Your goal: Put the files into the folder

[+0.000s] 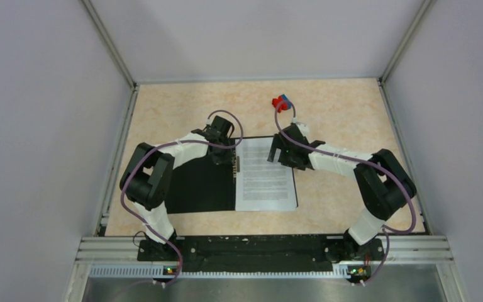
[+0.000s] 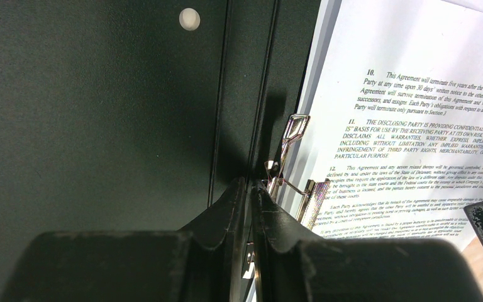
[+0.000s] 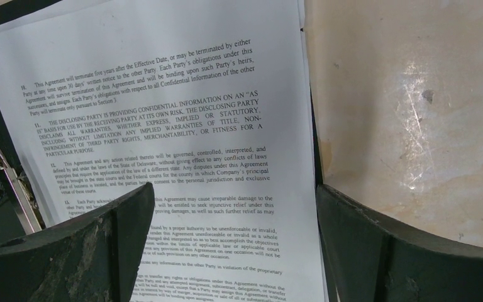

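Note:
The folder (image 1: 195,189) lies open on the table, its black inside up. The files (image 1: 265,182), white sheets of dense text, lie on its right half. My left gripper (image 1: 229,157) is at the spine; in the left wrist view its jaws (image 2: 251,184) are closed against the metal clip (image 2: 292,135), whose lever stands up beside the files (image 2: 415,113). My right gripper (image 1: 280,151) hangs open over the files' far right part; in the right wrist view it (image 3: 233,189) straddles the sheet (image 3: 163,107) and its right edge, holding nothing.
A small red-and-blue object (image 1: 281,102) sits on the table behind the right gripper. Beige tabletop (image 3: 409,94) shows right of the folder. Grey walls close in the left, right and back. The arm bases stand on a rail at the near edge.

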`<state>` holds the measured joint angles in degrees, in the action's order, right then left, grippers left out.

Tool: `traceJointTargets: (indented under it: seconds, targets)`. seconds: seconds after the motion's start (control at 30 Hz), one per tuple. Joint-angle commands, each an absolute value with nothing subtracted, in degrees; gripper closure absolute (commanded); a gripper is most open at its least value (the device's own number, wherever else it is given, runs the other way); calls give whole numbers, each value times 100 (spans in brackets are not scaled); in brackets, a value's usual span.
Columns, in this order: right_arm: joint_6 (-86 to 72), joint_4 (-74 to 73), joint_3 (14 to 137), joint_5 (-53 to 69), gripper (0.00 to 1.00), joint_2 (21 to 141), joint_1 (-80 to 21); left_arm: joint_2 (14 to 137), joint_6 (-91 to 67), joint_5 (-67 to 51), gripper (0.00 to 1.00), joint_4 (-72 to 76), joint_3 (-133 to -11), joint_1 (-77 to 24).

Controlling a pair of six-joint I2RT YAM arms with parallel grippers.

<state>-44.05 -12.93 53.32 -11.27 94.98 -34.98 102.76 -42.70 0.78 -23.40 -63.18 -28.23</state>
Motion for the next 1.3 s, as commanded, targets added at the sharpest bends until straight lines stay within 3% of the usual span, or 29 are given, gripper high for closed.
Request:
traceJointTargets:
  seconds: [0.0, 0.63, 1.27]
  targets:
    - [-4379, -1192, 5443, -1143, 1, 9654, -3560, 10420, -4211, 31, 86, -2117, -6275, -2817]
    - [-4332, -1274, 5713, -1242, 1, 9815, -3560, 10393, -4184, 32, 86, -2113, -6240, -2786]
    - [-4125, -1481, 5385, -1095, 1, 8998, -3210, 10270, -4143, 30, 84, -2175, -6257, -2757]
